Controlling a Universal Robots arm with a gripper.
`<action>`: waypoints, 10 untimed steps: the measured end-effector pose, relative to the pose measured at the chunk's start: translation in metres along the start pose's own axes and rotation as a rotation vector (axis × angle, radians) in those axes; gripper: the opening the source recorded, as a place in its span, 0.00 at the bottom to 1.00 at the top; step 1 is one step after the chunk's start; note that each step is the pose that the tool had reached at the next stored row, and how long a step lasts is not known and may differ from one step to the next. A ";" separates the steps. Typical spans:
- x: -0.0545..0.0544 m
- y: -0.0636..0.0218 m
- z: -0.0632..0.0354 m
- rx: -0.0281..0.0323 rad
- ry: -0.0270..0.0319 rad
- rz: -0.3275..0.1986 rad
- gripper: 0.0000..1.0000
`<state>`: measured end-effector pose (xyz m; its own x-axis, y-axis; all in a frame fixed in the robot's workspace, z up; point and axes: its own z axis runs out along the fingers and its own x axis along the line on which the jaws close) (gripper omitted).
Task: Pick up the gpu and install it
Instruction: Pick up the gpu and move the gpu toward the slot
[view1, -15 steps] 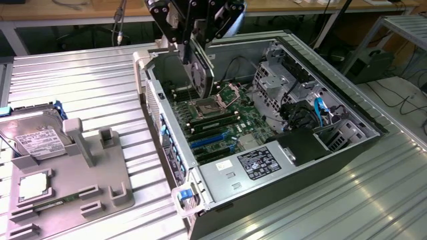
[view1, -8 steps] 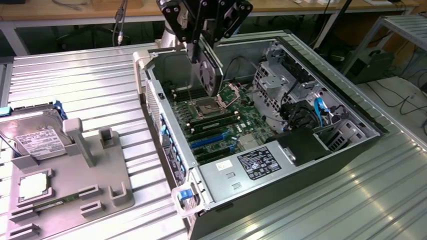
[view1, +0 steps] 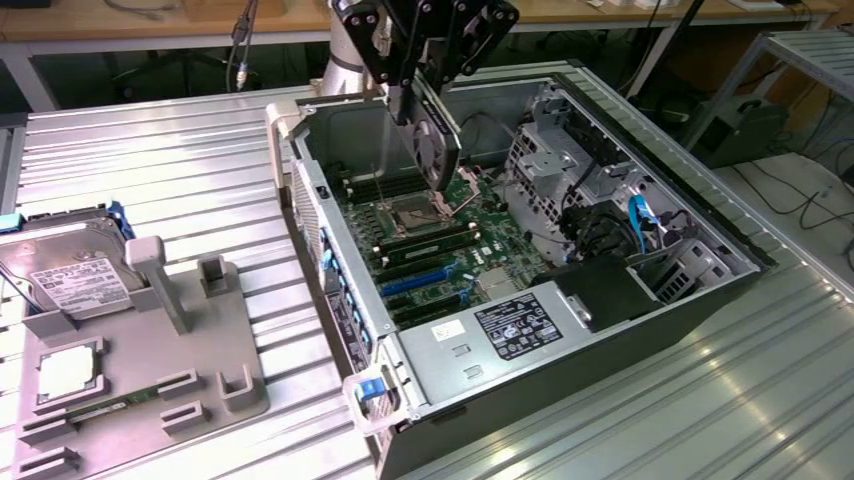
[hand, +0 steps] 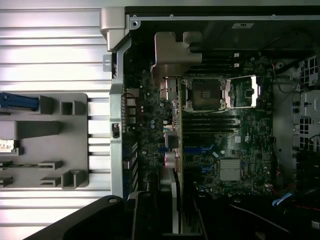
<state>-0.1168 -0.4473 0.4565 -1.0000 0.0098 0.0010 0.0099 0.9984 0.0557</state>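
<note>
The gpu (view1: 438, 150), a slim black card, hangs on edge inside the open computer case (view1: 721, 290), above the motherboard (view1: 447, 250) and near the processor socket (view1: 407, 215). My gripper (view1: 424, 95) comes down from above and is shut on the card's upper edge. The wrist view looks along the gpu (hand: 176, 150) edge-on. Its silver end bracket (hand: 172, 52) points toward the case's far wall. The blue expansion slots (view1: 420, 283) lie on the board a little nearer the camera than the card. The card's lower edge appears to hang well above the board.
On the exterior view's left, a grey fixture tray (view1: 147, 370) carries a silver hard drive (view1: 67, 275) and a small square processor chip (view1: 67, 372). The power supply (view1: 514, 325) fills the case's near end. Drive cages and cables (view1: 601, 210) crowd its right side.
</note>
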 end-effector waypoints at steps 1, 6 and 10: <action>-0.002 0.0000 0.0001 0.0000 0.0000 0.000 0.30; -0.009 0.0001 0.0005 0.0000 0.0000 0.000 0.30; -0.014 0.0001 0.0012 -0.0001 -0.0002 0.000 0.30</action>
<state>-0.1024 -0.4473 0.4553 -1.0000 0.0098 0.0008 0.0098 0.9984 0.0558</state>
